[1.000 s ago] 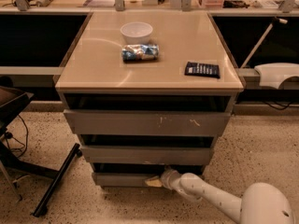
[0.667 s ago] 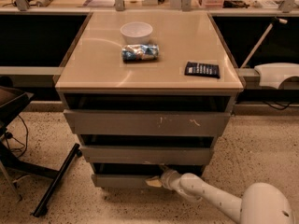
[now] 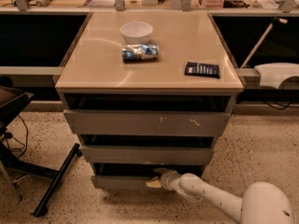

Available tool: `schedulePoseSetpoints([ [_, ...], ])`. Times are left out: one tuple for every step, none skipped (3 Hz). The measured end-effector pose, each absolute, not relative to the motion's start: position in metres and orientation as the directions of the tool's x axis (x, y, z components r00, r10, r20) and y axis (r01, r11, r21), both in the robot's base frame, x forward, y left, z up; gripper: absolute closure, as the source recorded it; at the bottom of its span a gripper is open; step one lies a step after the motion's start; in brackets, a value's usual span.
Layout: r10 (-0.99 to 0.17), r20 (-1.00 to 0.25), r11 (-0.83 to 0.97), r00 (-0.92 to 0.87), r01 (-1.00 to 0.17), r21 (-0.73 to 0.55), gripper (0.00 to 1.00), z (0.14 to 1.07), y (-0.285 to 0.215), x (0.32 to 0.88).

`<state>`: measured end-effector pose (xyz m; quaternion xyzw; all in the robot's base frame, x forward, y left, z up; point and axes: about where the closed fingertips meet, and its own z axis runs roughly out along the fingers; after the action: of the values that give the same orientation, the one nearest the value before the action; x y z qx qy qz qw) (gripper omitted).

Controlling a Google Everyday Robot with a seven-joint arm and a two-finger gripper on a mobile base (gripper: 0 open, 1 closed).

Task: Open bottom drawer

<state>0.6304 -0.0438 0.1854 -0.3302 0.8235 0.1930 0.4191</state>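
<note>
The bottom drawer [image 3: 119, 182] is the lowest and narrowest of three grey fronts under the beige counter. Its plain front stands slightly forward of the cabinet, with a dark gap above it. My gripper [image 3: 156, 179] reaches in from the lower right on a white arm [image 3: 210, 200] and sits at the top edge of the drawer front, right of its middle. A pale fingertip [image 3: 153, 183] lies against the front panel.
Above are the middle drawer [image 3: 147, 155] and the top drawer [image 3: 147, 123] with white scratches. On the counter [image 3: 93, 76] are a white bowl [image 3: 136, 31], a can on its side and a black packet [image 3: 202, 69]. A black chair base [image 3: 56, 181] stands at the left on the speckled floor.
The bottom drawer front has come slightly forward, and my gripper has moved back a little with it.
</note>
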Motion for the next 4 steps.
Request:
schedulePoseSetpoints([
  [-0.288,-0.845,0.733,-0.450,-0.672,0.108,1.00,0.185,-0.039,0.623],
  [-0.287,-0.845,0.733,-0.450,-0.672,0.109,1.00,0.189,-0.040,0.622],
  [-0.165,-0.868,0.771,-0.469,-0.610,0.184,1.00,0.198,-0.035,0.604],
  [-0.095,-0.876,0.787,-0.472,-0.575,0.224,1.00,0.204,-0.026,0.585],
])
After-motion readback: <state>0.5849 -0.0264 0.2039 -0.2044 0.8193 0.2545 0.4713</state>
